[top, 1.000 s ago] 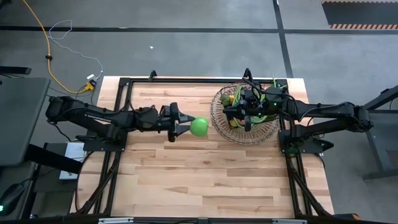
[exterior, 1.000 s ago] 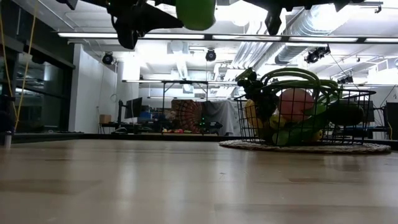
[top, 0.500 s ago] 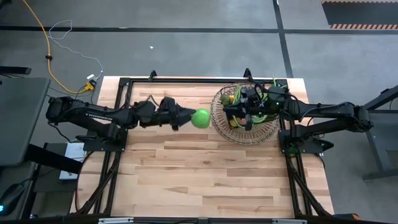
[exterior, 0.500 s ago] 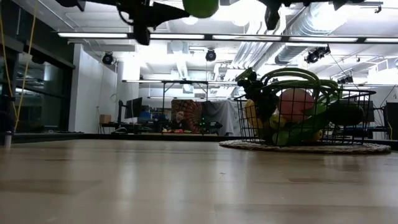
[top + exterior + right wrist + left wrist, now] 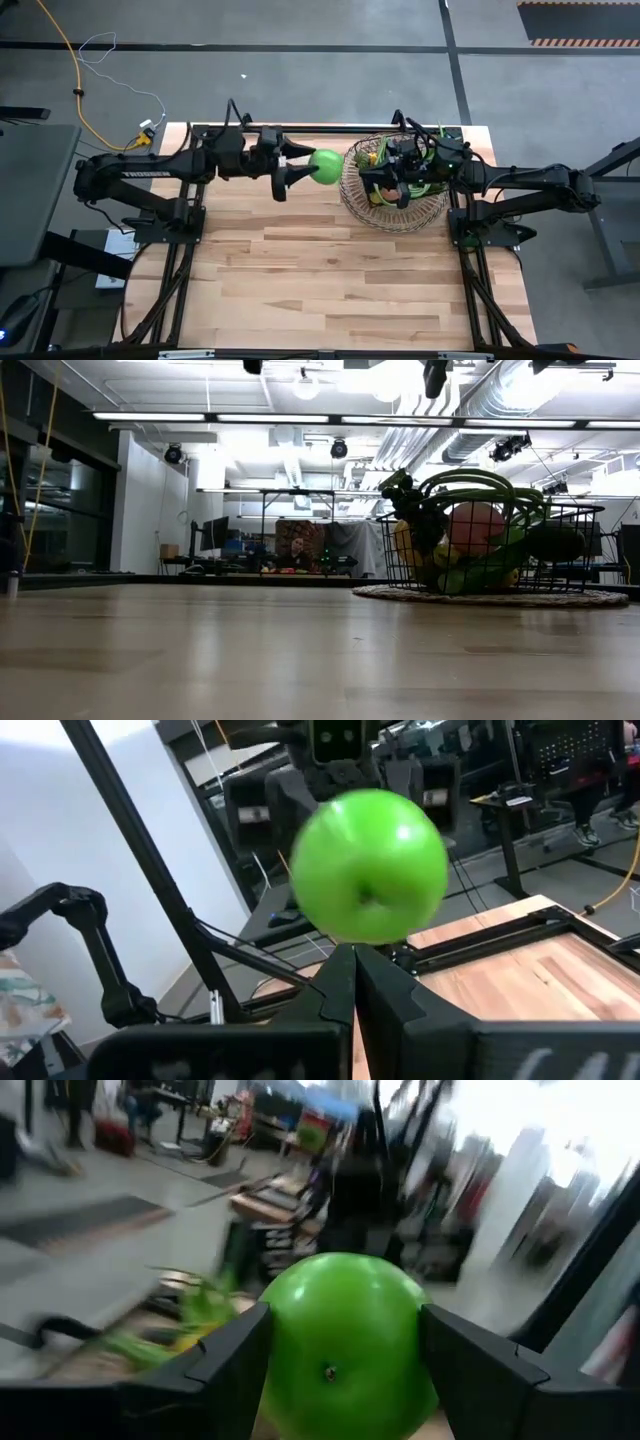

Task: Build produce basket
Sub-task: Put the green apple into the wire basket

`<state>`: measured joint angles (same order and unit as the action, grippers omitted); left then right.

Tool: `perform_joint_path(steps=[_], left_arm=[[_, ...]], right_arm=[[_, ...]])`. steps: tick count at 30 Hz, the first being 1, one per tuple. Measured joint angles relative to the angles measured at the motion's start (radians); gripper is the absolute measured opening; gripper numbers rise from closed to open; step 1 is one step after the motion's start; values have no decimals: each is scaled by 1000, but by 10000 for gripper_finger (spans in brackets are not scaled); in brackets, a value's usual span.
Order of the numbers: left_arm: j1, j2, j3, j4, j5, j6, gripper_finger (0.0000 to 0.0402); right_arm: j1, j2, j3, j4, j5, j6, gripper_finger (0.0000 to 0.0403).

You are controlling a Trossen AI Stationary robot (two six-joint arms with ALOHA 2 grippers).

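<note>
Up and across went your left hand (image 5: 303, 168), clamping the green apple (image 5: 325, 166); next, let go of it.

Grey concrete floor (image 5: 300, 70) around wooden table (image 5: 330, 280); yellow cable (image 5: 70, 60) far left. Ceiling strip lights (image 5: 300, 417), ducts (image 5: 470, 410), desks (image 5: 290, 495) beyond.

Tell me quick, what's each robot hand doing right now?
Left gripper: closed on the green apple, held in the air beside the basket.
Right gripper: shut, holding nothing, over the basket.
</note>
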<state>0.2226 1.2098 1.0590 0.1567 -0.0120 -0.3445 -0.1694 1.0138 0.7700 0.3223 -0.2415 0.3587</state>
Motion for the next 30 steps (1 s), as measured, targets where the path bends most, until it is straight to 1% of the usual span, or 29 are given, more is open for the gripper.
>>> perform_joint_path(steps=[3,6,8,9,12,14,16,19,22,24,27,30], left_arm=[[-5,0,61,-159,-16,215,234],[-20,-8,69,-268,-88,327,234],[-24,-17,63,-319,-134,317,234],[-29,-19,53,-311,-146,292,234],[-41,-28,-18,-255,-153,209,234],[-57,-30,-62,-178,-157,194,234],[-69,-35,-96,-159,-165,175,234],[-79,-31,-115,-192,-190,163,234],[-70,-33,-112,-205,-257,163,234],[-53,-33,-112,-247,-276,157,234],[6,-33,-112,-339,-258,123,237],[90,-32,-112,-438,-166,75,250]], right_arm=[[0,0,0,9,-6,2,0],[0,-2,0,21,-7,3,0],[0,-2,0,19,-7,2,0],[0,-2,0,19,-9,1,0],[0,-2,0,19,-10,0,0],[0,-2,0,19,-10,0,0],[0,-2,0,19,-10,0,0],[0,-2,0,19,-10,1,0],[-1,-2,0,18,-8,0,0],[-5,-2,0,15,2,0,0],[-8,-2,0,13,6,0,0],[-8,-2,0,12,6,0,0]])
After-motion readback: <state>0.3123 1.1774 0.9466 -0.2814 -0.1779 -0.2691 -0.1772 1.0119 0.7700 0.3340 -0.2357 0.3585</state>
